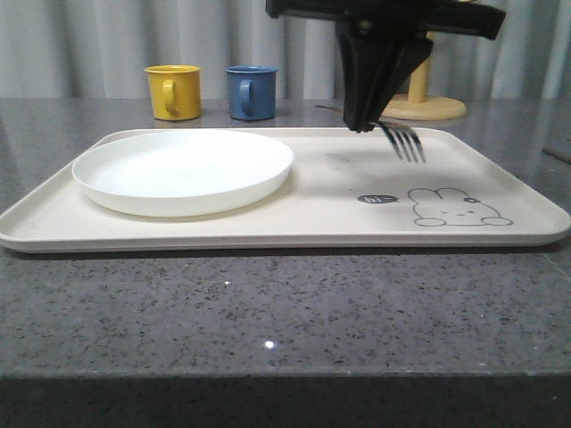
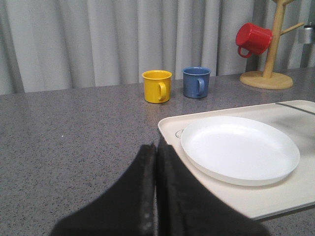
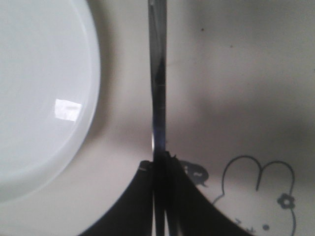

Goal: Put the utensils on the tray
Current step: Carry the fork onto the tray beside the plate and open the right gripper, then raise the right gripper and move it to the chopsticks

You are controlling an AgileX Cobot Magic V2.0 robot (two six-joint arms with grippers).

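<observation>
We're seeing R tool [image 1: 366, 120] clamping fork [image 1: 406, 143] above tray [image 1: 500, 174], tines sticking out w/ plate [image 1: 183, 169] alongside; L tool [image 2: 156, 152] sitting pinched together, holding nothing.

Curtained granite countertop [image 1: 268, 312], mug tree [image 2: 273, 44]

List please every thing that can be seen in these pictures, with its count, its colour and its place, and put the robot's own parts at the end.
tray: one, cream with a grey rabbit drawing, on the grey table, near the front edge
plate: one, white, on the left part of the tray
fork: one, silver, held above the tray, right of the plate, tines pointing down and forward
mugs: three; yellow mug and blue mug side by side on the table behind the tray; red mug hanging on the stand
mug stand: one, pale wood, on the table behind the tray's right part
table: one, speckled grey
curtain: grey, behind the table
left hand: black, shut, empty, left of the tray
right hand: black, shut on the fork
</observation>
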